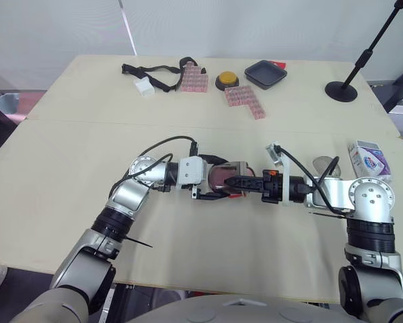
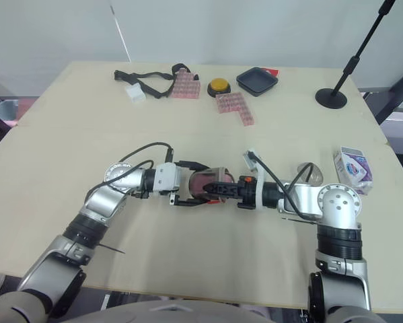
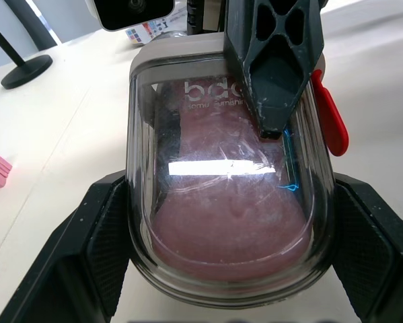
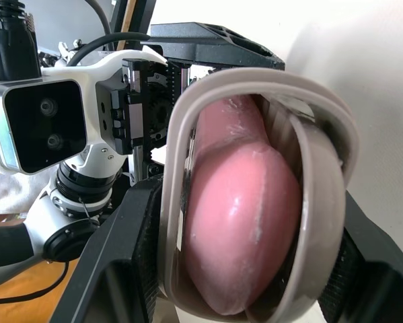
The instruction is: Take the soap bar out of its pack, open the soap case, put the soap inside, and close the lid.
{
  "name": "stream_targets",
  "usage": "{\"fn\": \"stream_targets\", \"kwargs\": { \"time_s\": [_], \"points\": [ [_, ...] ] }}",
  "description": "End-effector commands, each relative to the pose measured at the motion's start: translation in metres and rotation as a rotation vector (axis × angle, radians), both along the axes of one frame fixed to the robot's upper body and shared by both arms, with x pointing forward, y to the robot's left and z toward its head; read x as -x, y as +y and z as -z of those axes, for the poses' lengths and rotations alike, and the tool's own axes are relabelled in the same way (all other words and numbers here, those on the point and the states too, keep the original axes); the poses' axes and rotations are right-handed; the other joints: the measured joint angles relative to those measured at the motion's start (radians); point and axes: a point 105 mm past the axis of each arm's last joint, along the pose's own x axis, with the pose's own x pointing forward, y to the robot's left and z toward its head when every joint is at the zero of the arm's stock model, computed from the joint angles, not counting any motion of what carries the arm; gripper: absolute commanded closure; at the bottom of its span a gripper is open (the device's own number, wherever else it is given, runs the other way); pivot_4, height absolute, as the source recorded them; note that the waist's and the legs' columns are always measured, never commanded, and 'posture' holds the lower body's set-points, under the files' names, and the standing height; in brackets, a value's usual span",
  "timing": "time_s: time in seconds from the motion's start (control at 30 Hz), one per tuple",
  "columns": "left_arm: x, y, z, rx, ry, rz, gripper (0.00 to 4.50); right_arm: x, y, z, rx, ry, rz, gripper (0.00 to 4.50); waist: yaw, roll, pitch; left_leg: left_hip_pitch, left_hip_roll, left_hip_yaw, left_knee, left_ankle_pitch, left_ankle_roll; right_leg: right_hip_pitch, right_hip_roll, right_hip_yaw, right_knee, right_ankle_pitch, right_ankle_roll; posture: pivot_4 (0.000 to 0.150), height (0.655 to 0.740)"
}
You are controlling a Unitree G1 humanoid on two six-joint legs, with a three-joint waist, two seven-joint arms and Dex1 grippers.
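Both my grippers are meeting mid-table on the oval grey plastic soap case (image 2: 202,180), w/ the pink soap bar (image 4: 241,222) lying inside it. Left gripper (image 1: 214,179) is clamping the case across its sides, black pads (image 3: 100,242) pressing on the walls. Right gripper (image 1: 236,182) is reaching in from the opp. end & gripping the same case top to bottom, one dark finger (image 3: 275,60) lying on the transparent lid (image 3: 188,141). Can't tell whether the lid is sitting fully down. Red tab (image 3: 330,121) is sticking out at the case's side. White & purple cardboard soap pack (image 1: 368,159) is sitting near my right arm, well apart from the case, on the pale wooden table (image 1: 66,155). Yellow round button (image 1: 226,81) & black square tray (image 1: 265,74) are resting near the far edge.
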Motion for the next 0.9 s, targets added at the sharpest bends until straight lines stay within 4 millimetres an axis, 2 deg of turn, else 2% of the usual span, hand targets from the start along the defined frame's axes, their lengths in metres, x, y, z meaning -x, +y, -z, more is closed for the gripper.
{"fn": "stream_targets", "kwargs": {
  "time_s": [0.03,0.3,0.37,0.57,0.73,0.8,0.9],
  "points": [
    [0.002,-0.003,-0.008,0.017,-0.021,0.026,1.03,0.003,0.001,-0.008,-0.011,-0.03,-0.015,2.21,0.0,0.0,0.0,0.0,0.0,0.0,0.0,0.0,0.0,0.0,0.0,0.0,0.0,0.0,0.0,0.15,0.74],
    [-0.001,-0.002,-0.011,0.028,-0.014,0.015,1.03,0.007,-0.001,-0.006,-0.005,-0.021,-0.024,2.24,0.001,0.0,0.0,-0.002,0.0,-0.001,0.0,0.0,0.0,0.0,0.0,-0.001,0.0,0.0,0.0,0.15,0.74],
    [-0.002,-0.002,-0.012,0.036,0.002,0.013,0.02,0.007,-0.001,-0.006,-0.004,-0.021,-0.024,2.24,0.001,0.0,0.0,-0.002,0.0,-0.001,0.0,0.0,0.0,0.0,0.0,-0.001,0.0,0.0,0.0,0.15,0.74],
    [-0.008,0.007,-0.014,0.018,0.075,-0.004,0.0,0.007,-0.005,-0.007,0.006,-0.023,-0.02,2.38,0.001,0.0,0.0,-0.002,0.0,-0.001,0.0,0.0,0.0,0.0,0.0,-0.001,0.0,0.0,0.0,0.15,0.74],
    [-0.017,0.022,-0.019,-0.009,0.247,-0.046,0.0,0.004,-0.014,-0.009,0.07,-0.064,-0.018,2.39,0.002,0.0,0.0,-0.003,0.0,-0.001,0.0,0.0,0.0,-0.001,0.0,-0.002,0.0,0.0,0.0,0.15,0.74],
    [-0.018,0.028,-0.02,-0.03,0.325,-0.056,0.0,0.002,-0.02,-0.012,0.144,-0.114,-0.035,2.39,0.001,0.0,0.0,-0.003,-0.001,-0.001,0.0,0.0,0.0,-0.001,0.0,-0.002,0.0,0.0,0.0,0.15,0.74],
    [-0.017,0.031,-0.025,-0.047,0.381,-0.056,0.0,0.001,-0.031,-0.019,0.372,-0.261,-0.123,2.39,0.003,0.002,0.001,-0.004,-0.001,-0.001,0.0,0.0,0.0,-0.002,0.001,-0.002,0.0,0.0,0.0,0.15,0.74]
  ]
}}
